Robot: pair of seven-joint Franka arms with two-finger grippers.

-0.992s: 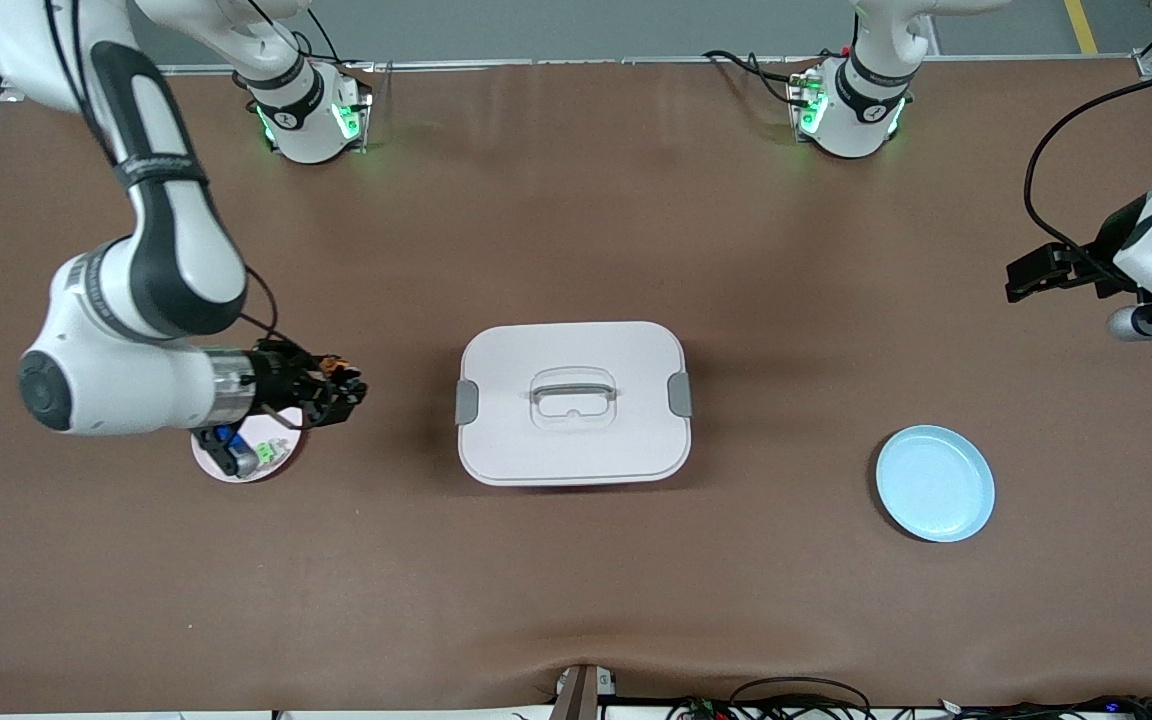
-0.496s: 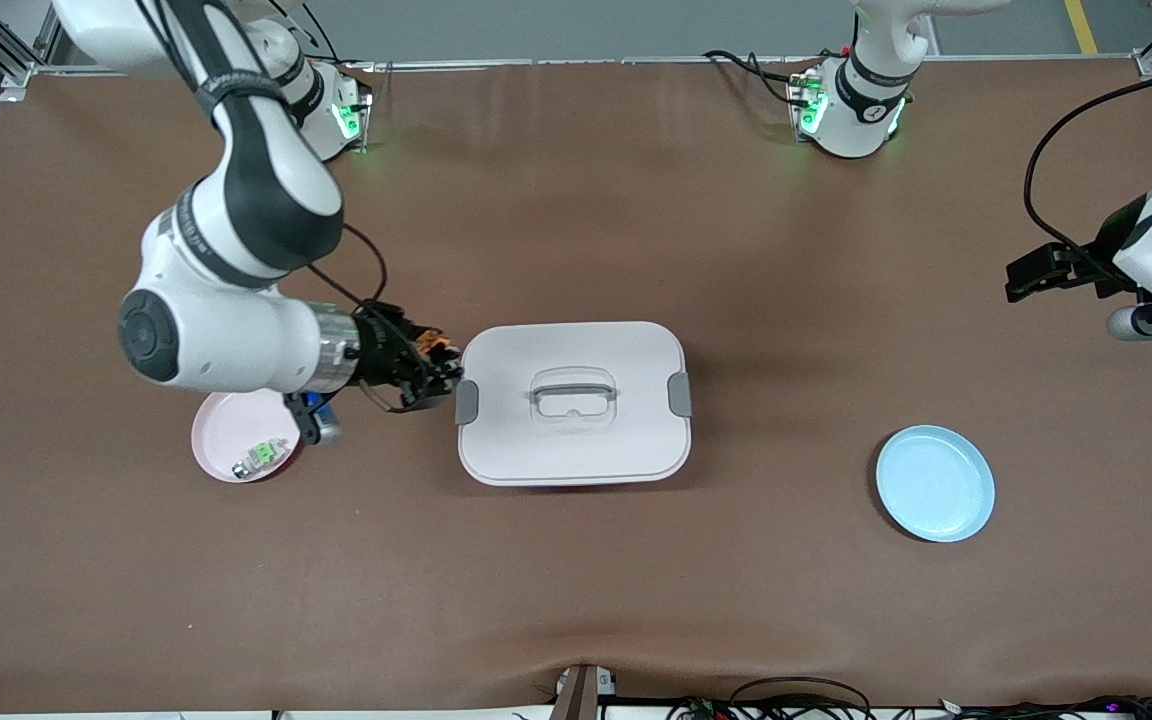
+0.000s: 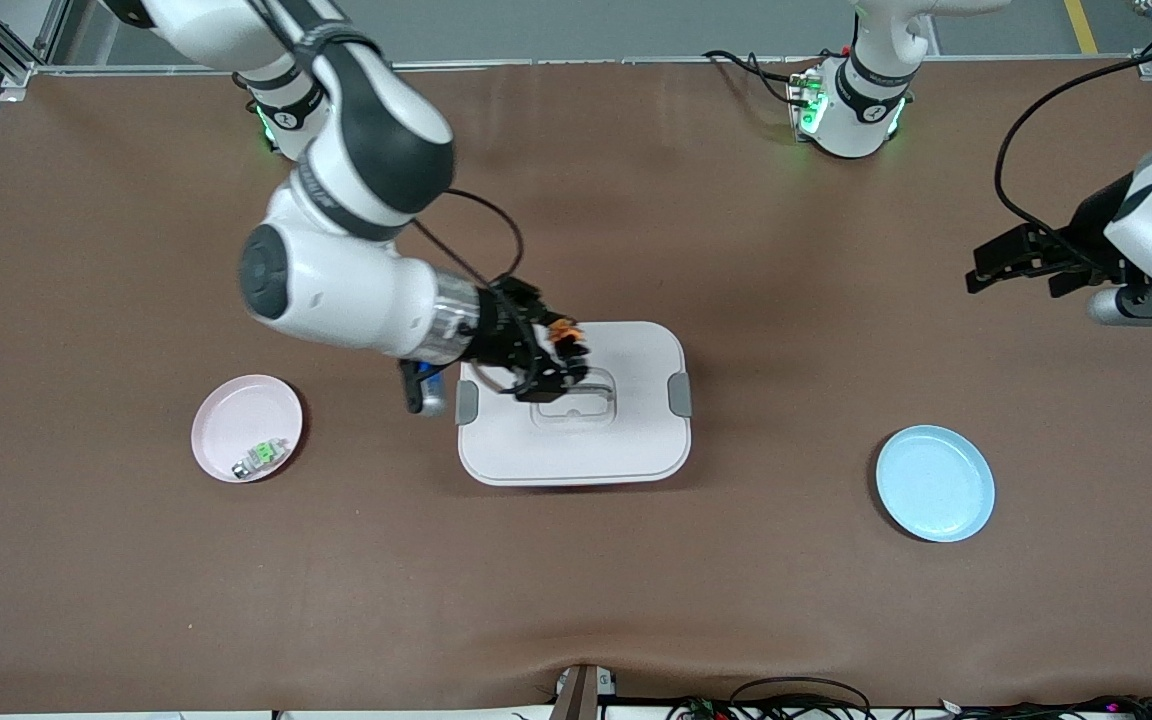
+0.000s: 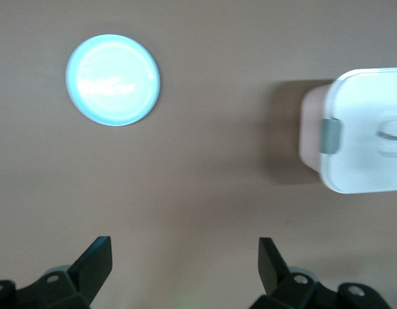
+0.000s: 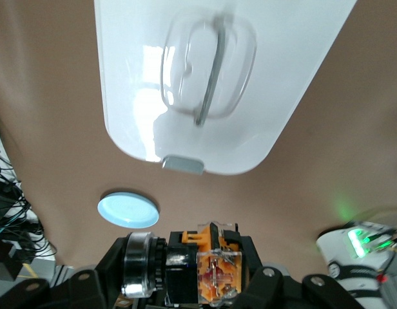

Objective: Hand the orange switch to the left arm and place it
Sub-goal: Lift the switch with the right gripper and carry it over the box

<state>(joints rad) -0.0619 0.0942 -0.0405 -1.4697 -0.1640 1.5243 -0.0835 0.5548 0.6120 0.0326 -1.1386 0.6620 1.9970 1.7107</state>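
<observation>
My right end effector point(image 3: 561, 365) is clenched on the switch point(image 3: 563, 331) and hangs over the box point(image 3: 636, 440), above the lid near its handle point(image 3: 576, 395). The left end effector point(image 3: 1011, 262) is released, jaws wide, waiting over bare counter point(image 3: 786, 600) toward its own end, with the blue plate point(image 3: 934, 483) nearer the front camera.

My worry is clearance. I'm carrying straight across the box rather than around it, and if I sag or drop in height the fingers or the wrist camera could clip the handle or lid. The switch is bulky and held by a small bite, so a bump could twist it or knock it loose onto the lid. The handover also looks tight: little of the switch sticks out for the left to take.

In the right wrist view the switch point(image 5: 214, 270) sits crosswise between the fingers; I judge its long axis roughly level. Which end leads I can't tell.
</observation>
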